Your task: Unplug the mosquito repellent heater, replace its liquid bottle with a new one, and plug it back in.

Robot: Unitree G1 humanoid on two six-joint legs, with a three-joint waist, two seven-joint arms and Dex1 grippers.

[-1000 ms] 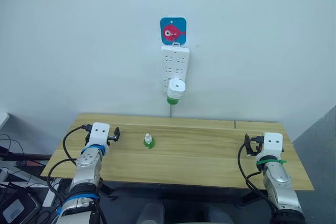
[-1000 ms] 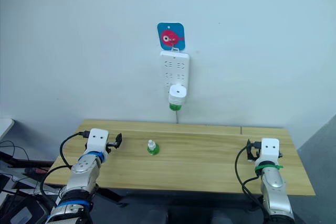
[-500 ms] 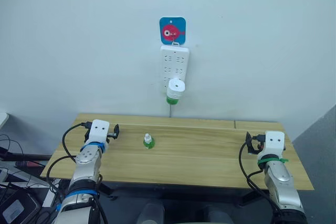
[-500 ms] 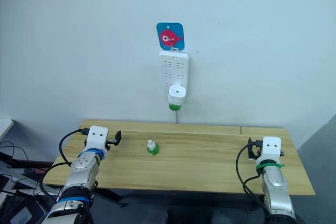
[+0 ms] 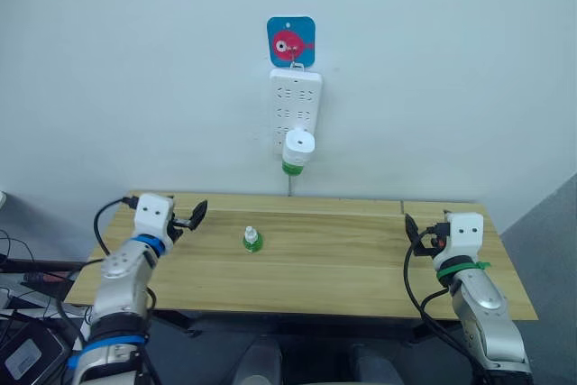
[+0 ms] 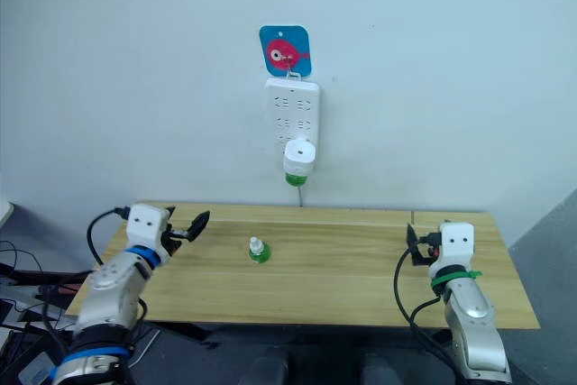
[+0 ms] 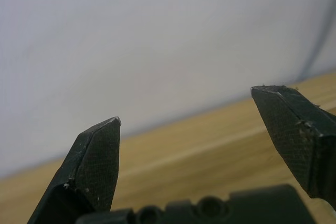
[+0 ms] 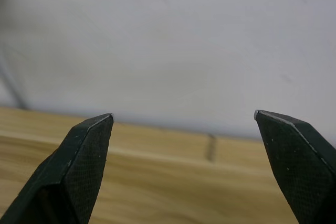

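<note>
Head view: I see heater (image 5: 297, 151) plugged into power strip (image 5: 295, 114), spare bottle (image 5: 251, 240) on desk (image 5: 343, 268), both grippers' jaws wide, empty.

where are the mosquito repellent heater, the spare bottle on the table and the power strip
mosquito repellent heater (image 5: 298, 144): left eye view, on its white rounded body.
spare bottle (image 5: 251, 241): left eye view, on its green lower part.
power strip (image 5: 295, 101): left eye view, on its white face above the heater.

The table (image 5: 361, 263) is pale wood with a visible grain and a matt finish. Above it, the power strip (image 5: 295, 105) and the mosquito repellent heater (image 5: 297, 145) look like smooth white plastic. The gripper fingers (image 8: 79, 166) are black with a fine cross-hatched, rough texture.
</note>
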